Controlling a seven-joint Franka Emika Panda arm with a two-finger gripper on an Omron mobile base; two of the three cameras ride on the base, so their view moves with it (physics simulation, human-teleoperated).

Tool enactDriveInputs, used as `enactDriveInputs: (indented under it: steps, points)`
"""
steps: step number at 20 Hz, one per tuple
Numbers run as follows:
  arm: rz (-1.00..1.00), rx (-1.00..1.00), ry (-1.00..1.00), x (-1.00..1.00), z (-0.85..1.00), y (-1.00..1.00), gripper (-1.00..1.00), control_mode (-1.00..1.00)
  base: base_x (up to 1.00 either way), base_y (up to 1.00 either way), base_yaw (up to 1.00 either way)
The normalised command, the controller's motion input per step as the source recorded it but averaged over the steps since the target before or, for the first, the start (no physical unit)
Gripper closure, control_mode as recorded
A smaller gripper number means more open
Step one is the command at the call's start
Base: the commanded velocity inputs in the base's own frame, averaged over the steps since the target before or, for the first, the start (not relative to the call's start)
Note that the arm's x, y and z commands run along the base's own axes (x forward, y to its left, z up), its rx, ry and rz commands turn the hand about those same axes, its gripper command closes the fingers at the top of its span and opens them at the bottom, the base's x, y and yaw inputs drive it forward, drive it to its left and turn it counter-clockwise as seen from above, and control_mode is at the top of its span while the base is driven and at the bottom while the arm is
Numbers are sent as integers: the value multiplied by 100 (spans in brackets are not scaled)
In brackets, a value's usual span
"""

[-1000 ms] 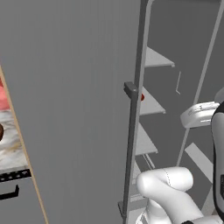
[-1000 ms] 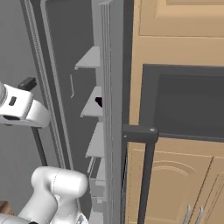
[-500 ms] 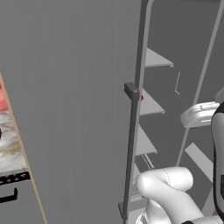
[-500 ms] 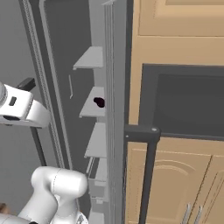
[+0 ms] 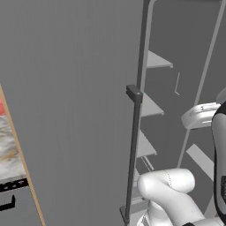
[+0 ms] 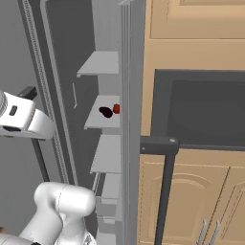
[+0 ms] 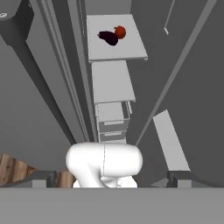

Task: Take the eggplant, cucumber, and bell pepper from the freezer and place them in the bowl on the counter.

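The freezer stands open, its flat grey door [image 5: 66, 110] and long bar handle [image 5: 133, 145] swung out. On one light grey inner shelf [image 6: 103, 122] lie the dark purple eggplant [image 6: 105, 112] and, touching it, the red bell pepper [image 6: 116, 109]. The hand view looks along the shelves at the eggplant [image 7: 108, 38] and bell pepper [image 7: 120, 31], far from my gripper [image 7: 111, 180]. The gripper is open, with its dark fingertips [image 7: 43, 177] wide apart and nothing between them. The cucumber and the bowl are out of view. A strip of marble counter [image 5: 8, 148] shows left of the door.
Tan wooden cabinets [image 6: 201, 201] and a dark oven panel [image 6: 206, 110] stand right of the freezer. More grey shelves [image 7: 111, 81] and small drawers [image 7: 111, 118] sit below the vegetables. My white arm [image 6: 62, 210] rises in front.
Both base views have shifted a little, so the base has moved. In the right base view the eggplant and then the bell pepper came out from behind the freezer's edge.
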Motion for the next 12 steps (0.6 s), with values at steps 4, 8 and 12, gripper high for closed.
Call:
enactDriveInputs:
  steps: [4, 8, 12]
  points:
    - [0, 0, 0, 0, 0, 0, -100, 100, 3, -11, -6]
    - [0, 0, 0, 0, 0, 0, -100, 100, 0, 0, 0]
    - [0, 0, 0, 0, 0, 0, -100, 100, 0, 0, 0]
